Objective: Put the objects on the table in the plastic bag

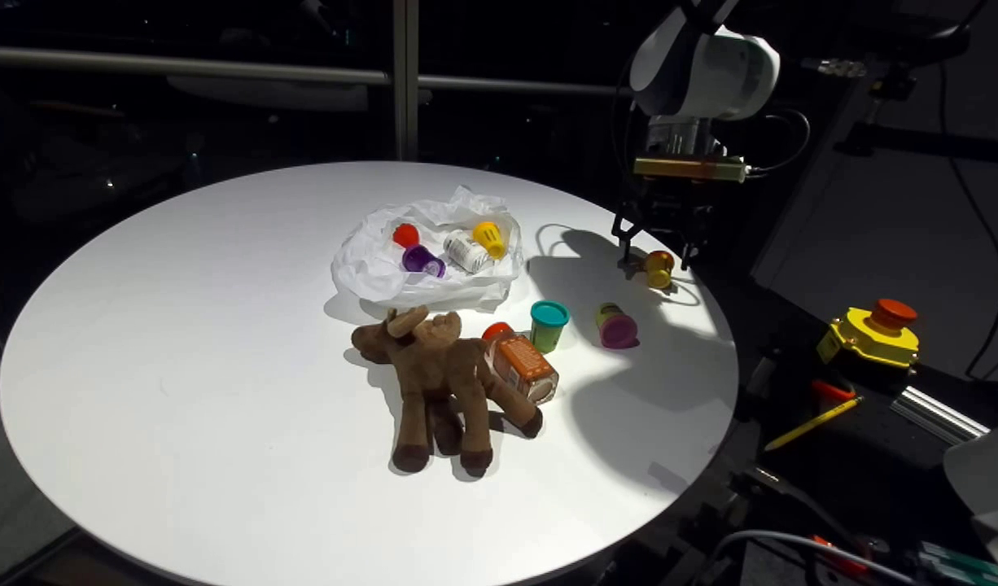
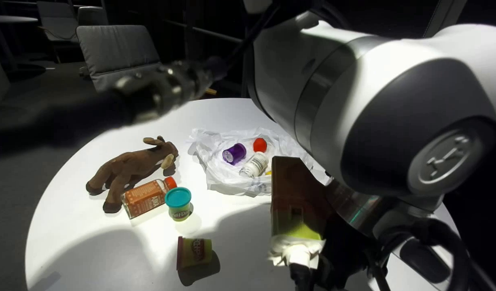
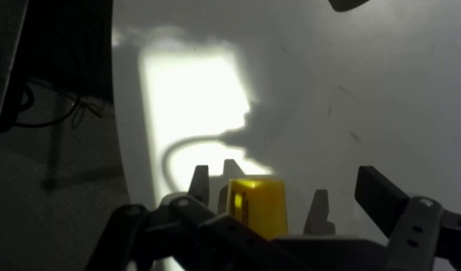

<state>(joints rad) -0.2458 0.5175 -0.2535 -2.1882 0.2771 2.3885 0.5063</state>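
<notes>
We've got 4 things sitting in the plastic bag: red piece, purple tub, white bottle, yellow tub. Beside it on the table we see the brown plush, an orange-labeled bottle, 1 upright teal-lidded tub and 1 pink-lidded tub on its side. Near the edge, our gripper has its jaws wide apart, a yellow-orange tub showing between them.

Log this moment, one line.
Gripper: open, empty, near yellow tub | Bag: round red piece, purple tub, white bottle, second yellow tub | Also outside: plush moose, orange-labelled bottle, teal-lidded tub, pink-lidded tub
</notes>
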